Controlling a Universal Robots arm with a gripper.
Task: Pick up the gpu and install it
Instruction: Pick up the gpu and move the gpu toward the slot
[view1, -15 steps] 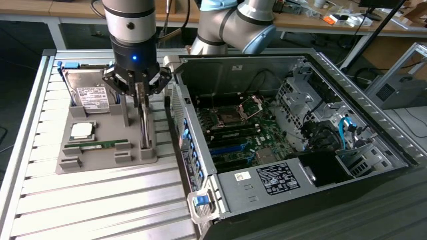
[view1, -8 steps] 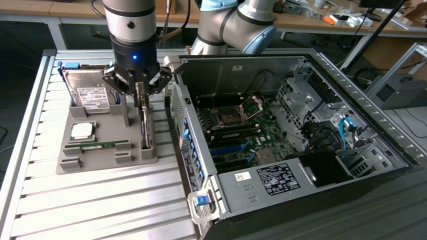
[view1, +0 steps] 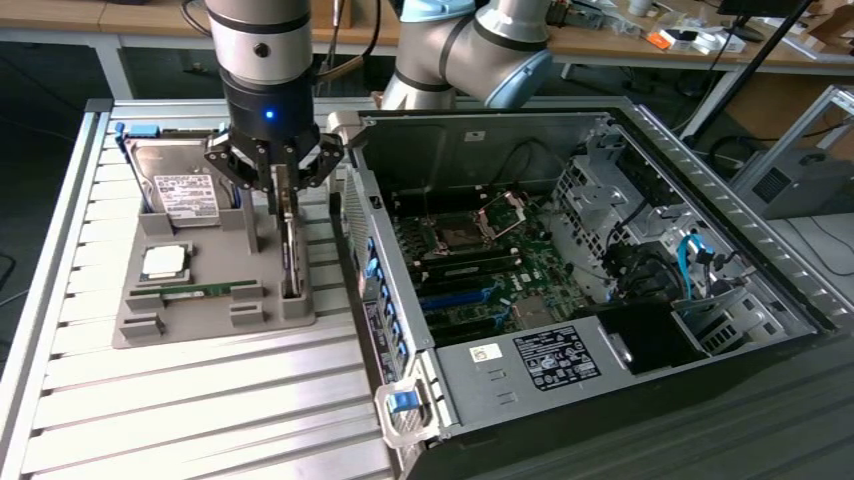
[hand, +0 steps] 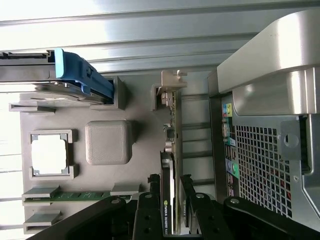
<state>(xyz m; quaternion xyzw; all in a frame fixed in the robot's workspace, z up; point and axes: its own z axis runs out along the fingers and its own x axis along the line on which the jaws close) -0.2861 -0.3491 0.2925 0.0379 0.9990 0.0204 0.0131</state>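
The gpu (view1: 291, 250) stands on edge in a slot along the side of the grey holder (view1: 200, 322) nearest the computer case. It is a thin dark card with a silver bracket end (hand: 169, 90). My gripper (view1: 284, 183) hangs straight above it. Its fingers reach down on either side of the card's upper edge. In the wrist view the gripper (hand: 170, 181) straddles the gpu (hand: 170, 145), with a fingertip (hand: 154, 179) close beside each face and a narrow gap showing. The card sits seated in the holder.
The holder also carries a silver hard drive (view1: 184, 190) with blue rails, a processor (view1: 166, 260) and a green memory stick (view1: 200, 290). The open computer case (view1: 400, 330) lies right beside it, motherboard (view1: 481, 270) exposed. Its rear wall (hand: 265, 150) stands close to the card.
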